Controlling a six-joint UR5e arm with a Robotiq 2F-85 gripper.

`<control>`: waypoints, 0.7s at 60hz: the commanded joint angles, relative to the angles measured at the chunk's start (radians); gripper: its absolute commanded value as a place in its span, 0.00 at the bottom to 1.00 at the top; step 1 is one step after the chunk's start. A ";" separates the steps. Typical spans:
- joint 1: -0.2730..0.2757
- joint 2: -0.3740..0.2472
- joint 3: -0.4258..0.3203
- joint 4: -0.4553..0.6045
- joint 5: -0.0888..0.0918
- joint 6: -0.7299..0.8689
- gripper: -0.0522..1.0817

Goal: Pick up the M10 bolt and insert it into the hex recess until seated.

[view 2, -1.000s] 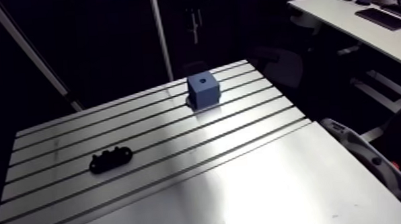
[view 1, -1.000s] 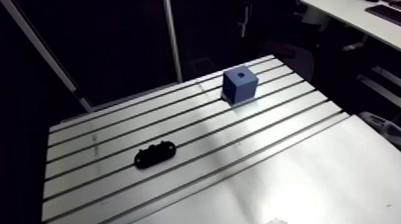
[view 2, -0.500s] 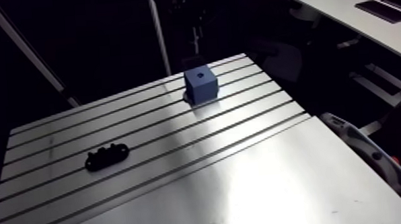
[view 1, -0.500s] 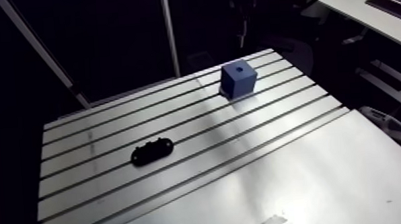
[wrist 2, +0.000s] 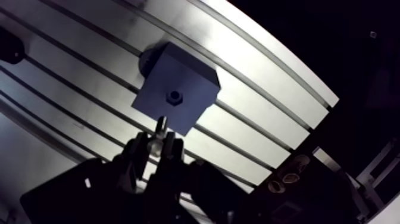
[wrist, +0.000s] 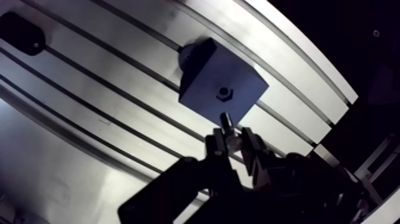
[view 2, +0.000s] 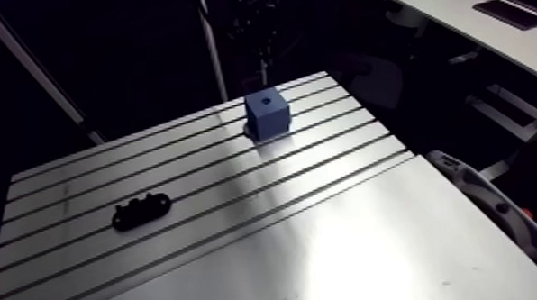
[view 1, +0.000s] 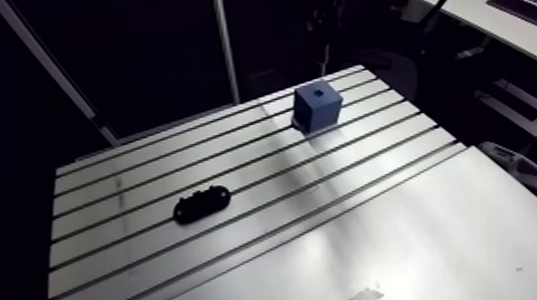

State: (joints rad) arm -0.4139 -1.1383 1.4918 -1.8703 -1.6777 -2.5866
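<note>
Holding the M10 bolt (wrist: 226, 121) tight in the gripper (wrist: 231, 138), as seen in the wrist view. Clenched on it with 2 fingers (wrist: 216, 145), 1 on each side. Sticking out ahead of the fingers, with the free end pointing toward the blue block (wrist: 202, 71). Up in the air, not touching the block or the table (view 1: 243, 253). Too small to tell which end of the bolt leads.

Hex recess (wrist: 224, 92) open in the middle of the block's top face, a little ahead of the bolt's tip. Nothing in the hole yet. Blue block resting on the slotted table, near its far edge in the arm view. Black part (view 1: 202, 203) lying flat on the table, well apart from the block.

Step in hand, as a guess: pick-up done, now bringing the bolt over to the hole. Not yet started on the push in.

Next move, as a guess: go forward a bit more to put the tip right over the recess. Then stand the bolt straight with the hole, with no tilt. Then come down slowly. Maybe turn a little to match the 6 flat sides. Push only as far as sitting snug, then let go.
</note>
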 commanded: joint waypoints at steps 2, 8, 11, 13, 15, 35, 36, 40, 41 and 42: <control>-0.005 -0.001 0.027 -0.034 0.000 0.001 0.78; -0.003 -0.001 0.029 -0.053 0.002 0.001 0.78; -0.003 0.002 0.026 -0.054 0.002 0.001 0.78; -0.003 0.002 0.026 -0.054 0.002 0.001 0.78; -0.003 0.004 0.025 -0.054 0.003 0.001 0.78; -0.003 0.008 0.029 -0.054 0.003 0.001 0.78; -0.003 0.011 0.029 -0.054 0.002 0.001 0.78; -0.003 0.016 0.030 -0.056 0.003 0.001 0.79; -0.003 0.018 0.031 -0.056 0.002 0.001 0.79; -0.003 0.018 0.031 -0.056 0.002 0.001 0.79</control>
State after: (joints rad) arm -0.4173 -1.1299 1.5204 -1.9245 -1.6743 -2.5857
